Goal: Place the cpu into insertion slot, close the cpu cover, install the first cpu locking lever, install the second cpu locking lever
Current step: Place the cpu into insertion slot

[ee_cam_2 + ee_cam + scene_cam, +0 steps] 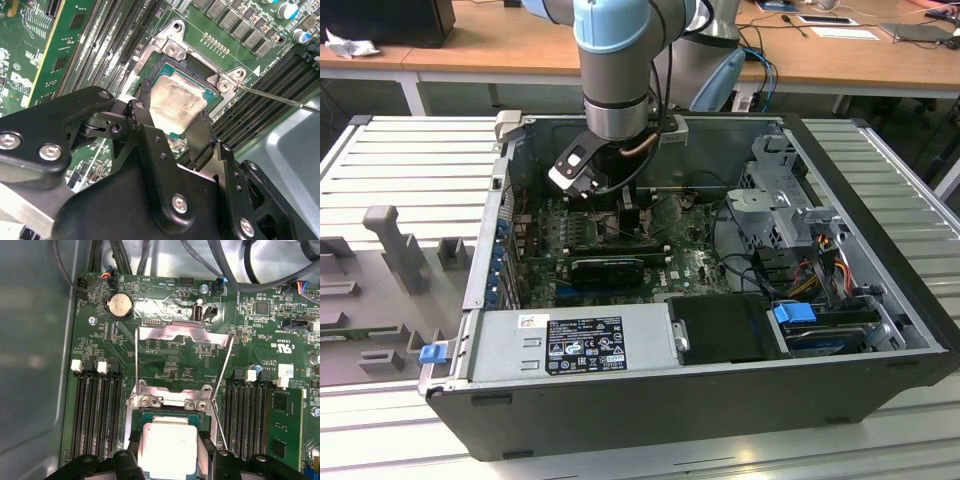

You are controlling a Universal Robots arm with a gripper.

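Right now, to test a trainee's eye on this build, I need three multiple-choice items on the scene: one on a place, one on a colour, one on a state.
1. Where is the cpu relative to the gripper?
A far off
B between its fingers, at the insertion slot
C behind its wrist

2. What colour is the motherboard?
A green
B red
C white

3. The cpu cover is:
A shut
B missing
C swung open

Answers:
1. B: the fingers flank the chip at the socket.
2. A: the board is green.
3. C: its frame lies flipped back from the slot.
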